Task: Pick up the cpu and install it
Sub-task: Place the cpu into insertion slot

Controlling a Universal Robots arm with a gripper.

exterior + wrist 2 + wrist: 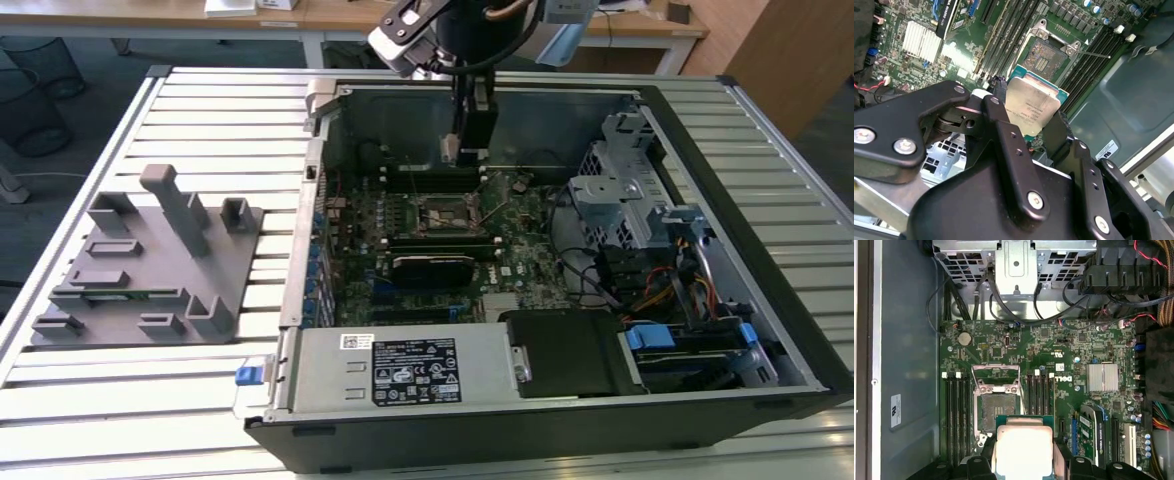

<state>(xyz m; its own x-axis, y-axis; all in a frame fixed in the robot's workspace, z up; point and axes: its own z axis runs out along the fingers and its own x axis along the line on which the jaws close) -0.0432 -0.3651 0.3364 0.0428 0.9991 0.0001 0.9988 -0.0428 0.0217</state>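
- Cpu [1021, 447] work goes on inside the open computer case [534, 440], the largest thing here. It lies on its side with the socket [996, 412] near the middle of its floor.
- The motherboard [1019, 345] spreads all round the socket. Dark memory slots [956, 415] run along two opposite sides of the socket, just beside it.
- The gripper [454, 152] hangs above the socket, reaching down into the case. Its jaws are closed on the cpu, clamping two opposite edges.
- The socket looks open: its metal load frame [995, 377] is swung back off the contact field, and a thin lever [1094, 52] sticks out past one corner of the socket.
- The cpu is in the air above the socket with its silver lid towards the wrist cameras. It is not seated, and in the first wrist view it overlaps one edge of the socket rather than covering it squarely.
- To do this step well, I judge:
  - the chip should be square to the socket's outline, corner to corner, before it descends;
  - it should stay level and travel straight down, never sliding across the contacts;
  - it should stay clear of the raised frame and the lever.
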